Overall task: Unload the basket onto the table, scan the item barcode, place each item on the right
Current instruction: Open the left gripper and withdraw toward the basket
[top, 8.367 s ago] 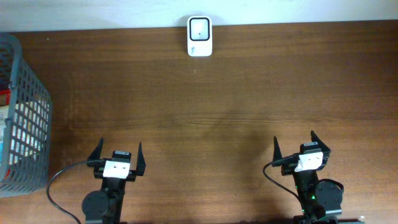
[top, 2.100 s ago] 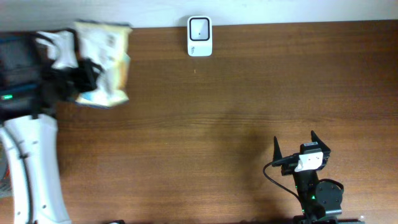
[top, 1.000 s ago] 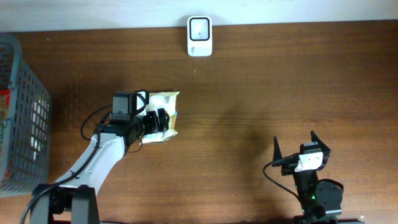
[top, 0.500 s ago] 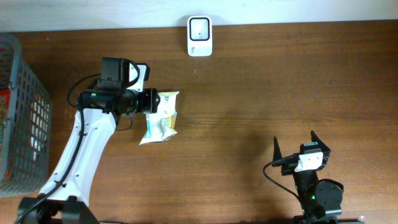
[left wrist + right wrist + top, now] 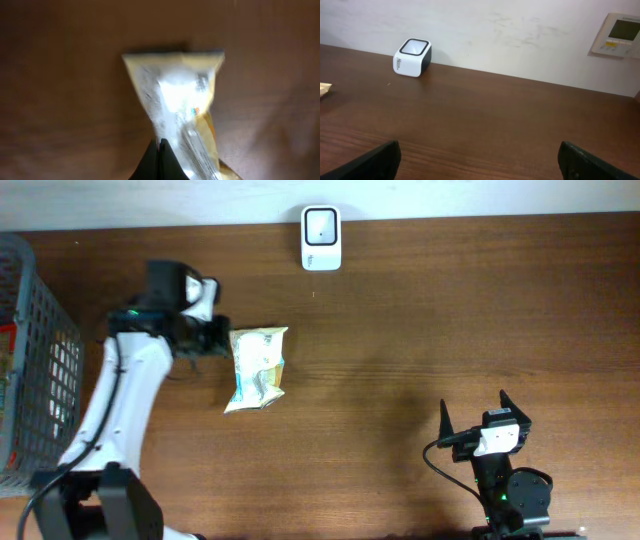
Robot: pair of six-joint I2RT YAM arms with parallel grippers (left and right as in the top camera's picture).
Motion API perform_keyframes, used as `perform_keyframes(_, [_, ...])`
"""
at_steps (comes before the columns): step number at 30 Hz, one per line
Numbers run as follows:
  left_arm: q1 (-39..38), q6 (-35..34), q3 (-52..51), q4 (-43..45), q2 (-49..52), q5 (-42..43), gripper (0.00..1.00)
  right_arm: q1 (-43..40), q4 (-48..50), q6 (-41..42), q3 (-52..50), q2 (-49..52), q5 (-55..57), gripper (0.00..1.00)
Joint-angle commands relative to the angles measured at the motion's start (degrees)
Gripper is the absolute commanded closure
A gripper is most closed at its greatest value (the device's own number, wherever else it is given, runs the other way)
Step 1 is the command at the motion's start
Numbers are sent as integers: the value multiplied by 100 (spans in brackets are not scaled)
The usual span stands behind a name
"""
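The item (image 5: 257,367), a crinkled yellow and white snack bag, lies flat on the wooden table left of centre. My left gripper (image 5: 222,342) is shut, its tips well above the bag's upper left edge. In the blurred left wrist view the shut left gripper (image 5: 159,144) is well above the bag (image 5: 175,95), and I see nothing pinched between the jaws. The white scanner (image 5: 321,238) stands at the table's far edge; the right wrist view also shows this scanner (image 5: 412,57). My right gripper (image 5: 473,405) rests open and empty near the front right.
A grey wire basket (image 5: 45,330) holding other goods stands at the left edge. The table (image 5: 420,320) runs back to a white wall. A wall control panel (image 5: 620,34) hangs at the upper right of the right wrist view.
The left gripper was open over the bag, then drew back to the left and up off it and shut. The bag stays where it was set down. The right arm has not moved.
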Motion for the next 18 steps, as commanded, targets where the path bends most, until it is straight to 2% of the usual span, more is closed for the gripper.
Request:
perform_keyframes(1, [291, 688, 649, -278, -149, -4, 100, -42, -2, 2, -52, -42, 52, 1])
perform_keyframes(8, [555, 1464, 664, -269, -153, -7, 100, -42, -4, 2, -52, -42, 52, 1])
perform_keyframes(11, [555, 1565, 664, -192, -153, -24, 91, -42, -4, 2, -52, -42, 52, 1])
perform_keyframes(16, [555, 1563, 664, -116, -153, -24, 54, -42, 15, 0, -52, -42, 55, 1])
perform_keyframes(17, [555, 1563, 664, -116, -153, -24, 36, -42, 15, 4, -52, -42, 50, 1])
perform_keyframes(18, [555, 1563, 664, -116, -153, -24, 1, -37, 13, 4, -52, -42, 39, 1])
